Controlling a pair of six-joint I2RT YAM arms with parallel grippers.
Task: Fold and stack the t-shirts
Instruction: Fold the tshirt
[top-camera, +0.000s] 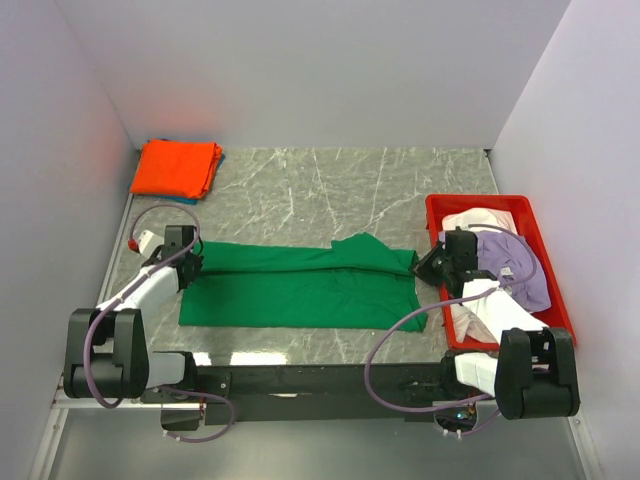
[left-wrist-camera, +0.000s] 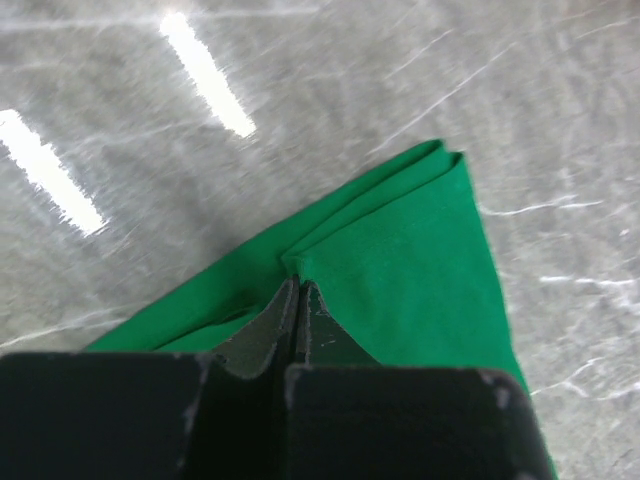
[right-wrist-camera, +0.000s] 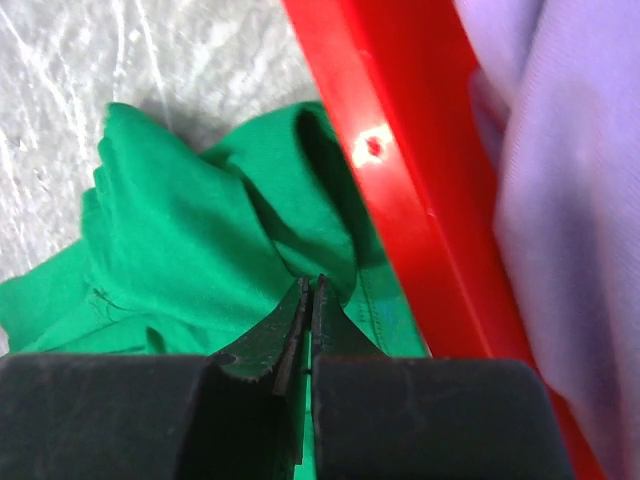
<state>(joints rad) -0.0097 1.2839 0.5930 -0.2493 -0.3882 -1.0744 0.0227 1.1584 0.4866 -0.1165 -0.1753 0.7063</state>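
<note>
Grey marbled surface (top-camera: 300, 190) fills the enclosure between plain pale walls. Across its near half lies the green t-shirt (top-camera: 300, 285), spread as a long band running left to right. Its lengthwise fold looks nearly done: a doubled edge runs along the far side, and the right end is bunched into a loose peak close to the red tray (top-camera: 432, 215). The tray stands at the right and holds a lilac shirt (top-camera: 515, 262) and a white shirt (top-camera: 480, 220), both crumpled and unfolded. An orange shirt (top-camera: 178, 167) lies folded flat in the far left corner, with a sliver of blue showing under it.

The left claw (left-wrist-camera: 295, 300) is clenched on the green cloth at the band's left end, just inside a layered corner. The right claw (right-wrist-camera: 310, 300) is clenched on the rumpled right end, just beside the tray wall.

The step in hand looks like the lengthwise fold of the green shirt. The next move probably calls for both ends to be let go, leaving the band in place.
</note>
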